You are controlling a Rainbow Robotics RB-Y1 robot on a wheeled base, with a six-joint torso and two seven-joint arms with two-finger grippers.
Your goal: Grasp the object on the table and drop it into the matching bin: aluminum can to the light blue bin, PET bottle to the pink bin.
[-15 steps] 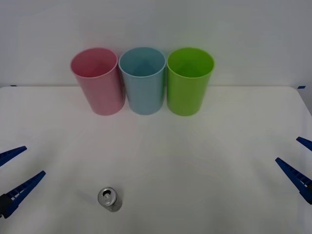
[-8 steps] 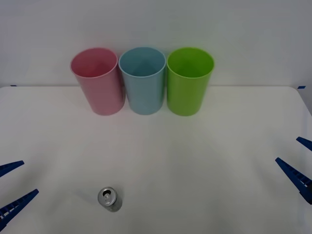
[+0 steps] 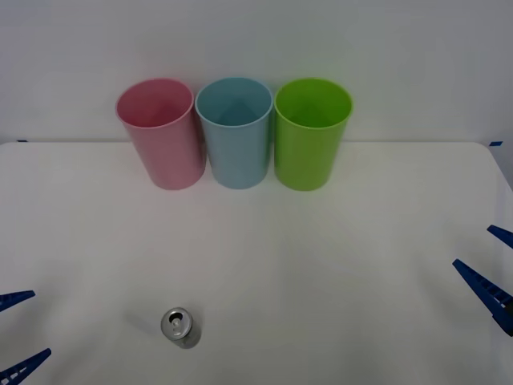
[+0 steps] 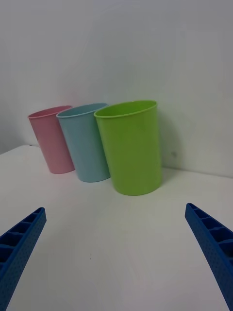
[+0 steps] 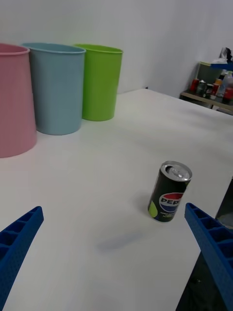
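While the small dark-sided aluminum can (image 3: pixel 179 327) with its silver pull-tab top stands upright on the white counter (image 3: pixel 321 257), well apart from the tall light blue plastic bin (image 3: pixel 235 132), the left hand (image 3: pixel 18 335) hovers nearby with blue fingers spread. At the counter's right edge, the right hand (image 3: pixel 490 265) is also open.

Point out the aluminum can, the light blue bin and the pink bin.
aluminum can (image 5: pixel 169 198): left wrist view, printed side.
light blue bin (image 3: pixel 237 152): front view, outer wall.
pink bin (image 3: pixel 170 156): front view, outer wall.
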